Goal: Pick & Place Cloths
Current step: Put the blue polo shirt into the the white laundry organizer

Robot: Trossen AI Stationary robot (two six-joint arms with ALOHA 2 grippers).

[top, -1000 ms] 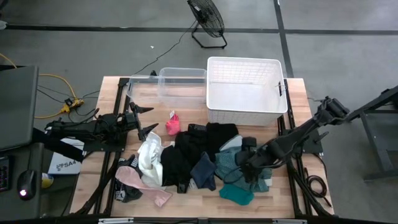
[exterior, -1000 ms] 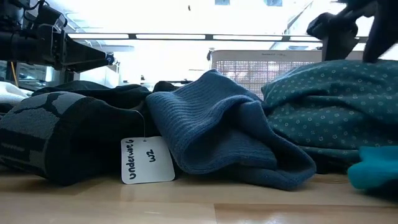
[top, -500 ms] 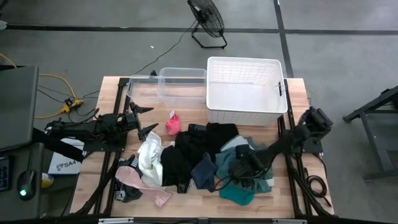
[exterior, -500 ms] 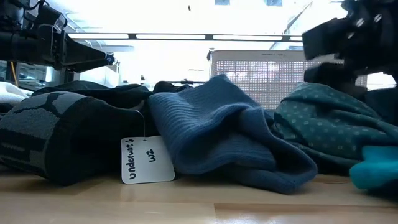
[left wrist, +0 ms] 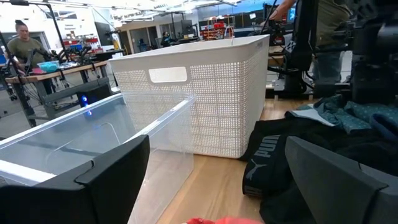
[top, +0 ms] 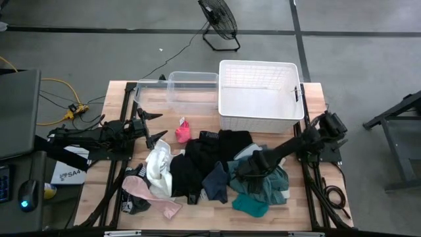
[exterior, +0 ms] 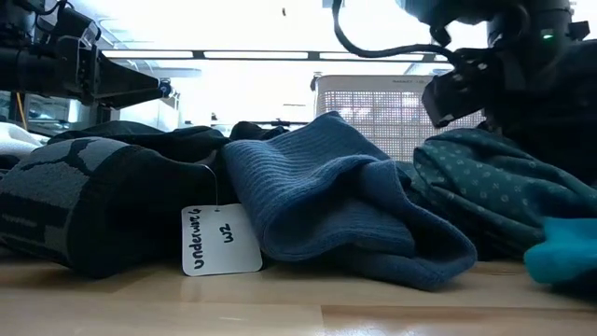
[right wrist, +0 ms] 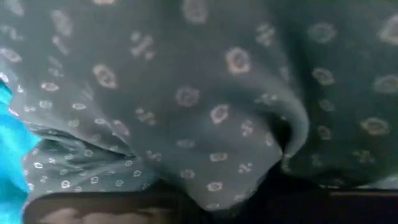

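Note:
The cloths lie heaped on the table's middle: black ones (top: 197, 161), a navy one (top: 216, 182) (exterior: 326, 196), a white one (top: 158, 164), a pink one (top: 181, 132), a bright teal one (top: 250, 206) and a teal-green patterned one (top: 270, 181) (exterior: 494, 187). My right gripper (top: 248, 168) is down on the patterned cloth's left part, which fills the right wrist view (right wrist: 186, 99). My left gripper (top: 150, 126) (left wrist: 211, 180) hovers open at the table's left, beside the pink cloth, with nothing between its fingers. My right gripper comes down almost straight onto the teal-green patterned cloth near its left edge. In its wrist view a bunched ridge of the fabric (right wrist: 283, 140) rises right before the camera. The fingers show along the view's bottom edge. The rest of the cloth lies on the pile.
A white slatted basket (top: 260, 117) stands at the far right and a clear bin (top: 176, 99) to its left. A paper tag (exterior: 220, 240) hangs on a black and grey cloth (exterior: 84, 210) near the front edge. People stand in the room beyond.
My right gripper has turned and gone down onto the teal-green patterned cloth. The cloth's high mound has sunk and flattened under it. The other cloths have kept their places.

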